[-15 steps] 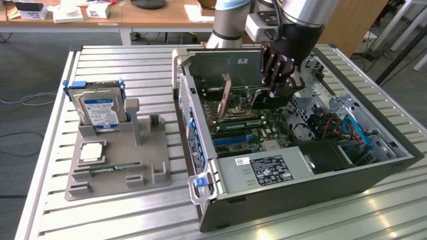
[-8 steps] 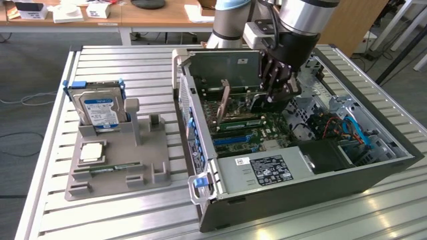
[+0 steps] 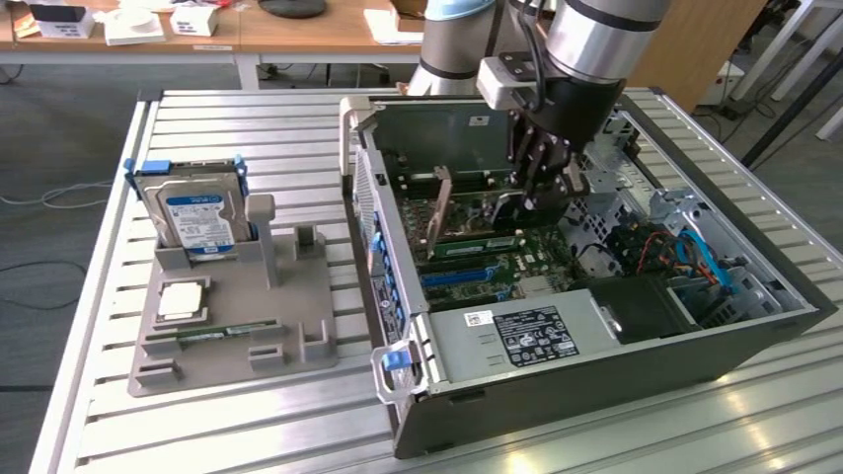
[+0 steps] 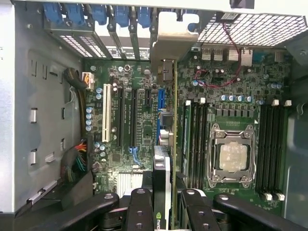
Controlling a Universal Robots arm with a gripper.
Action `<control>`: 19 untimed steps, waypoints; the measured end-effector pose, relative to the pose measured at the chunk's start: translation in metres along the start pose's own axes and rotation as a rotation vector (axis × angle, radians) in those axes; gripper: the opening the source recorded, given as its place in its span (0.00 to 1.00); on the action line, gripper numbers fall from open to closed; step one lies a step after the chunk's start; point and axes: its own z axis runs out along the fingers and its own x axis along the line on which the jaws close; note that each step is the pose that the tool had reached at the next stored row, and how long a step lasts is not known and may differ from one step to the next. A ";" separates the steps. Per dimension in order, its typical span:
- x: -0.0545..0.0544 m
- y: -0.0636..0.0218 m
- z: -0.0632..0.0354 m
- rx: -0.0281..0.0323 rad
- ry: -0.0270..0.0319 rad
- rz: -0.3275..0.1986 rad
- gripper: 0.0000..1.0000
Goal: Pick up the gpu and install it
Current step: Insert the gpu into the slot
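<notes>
gpu (image 4: 164, 168) stands on edge between the black fingers (image 4: 139, 211) of the gripper (image 4: 166, 204), which is clamped on it from both sides at the cooler end. From there the thin card runs away from the wrist camera, down inside the open computer case (image 3: 593, 385), over the green motherboard (image 4: 139, 125). It lies along a blue slot (image 4: 160, 103), with the black slots and a white slot (image 4: 106, 113) on one side and the processor socket (image 4: 232, 156) with its memory slots on the other. Whether the card's lower edge has met the slot is hard to tell; it looks close above it. At the far end its silver bracket (image 4: 168, 41) rises by the row of blue latches (image 4: 98, 14) at the case's rear wall.

In the exterior view the case lies on a slatted metal table (image 3: 237, 434). To the exterior view's left sits a grey holder (image 3: 224, 365) with a hard drive (image 3: 197, 217) standing upright in it. Farther back is a wooden desk (image 3: 303, 30).
</notes>
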 end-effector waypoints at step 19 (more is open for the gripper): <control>0.001 -0.0005 0.0312 0.0000 -0.0008 0.000 0.27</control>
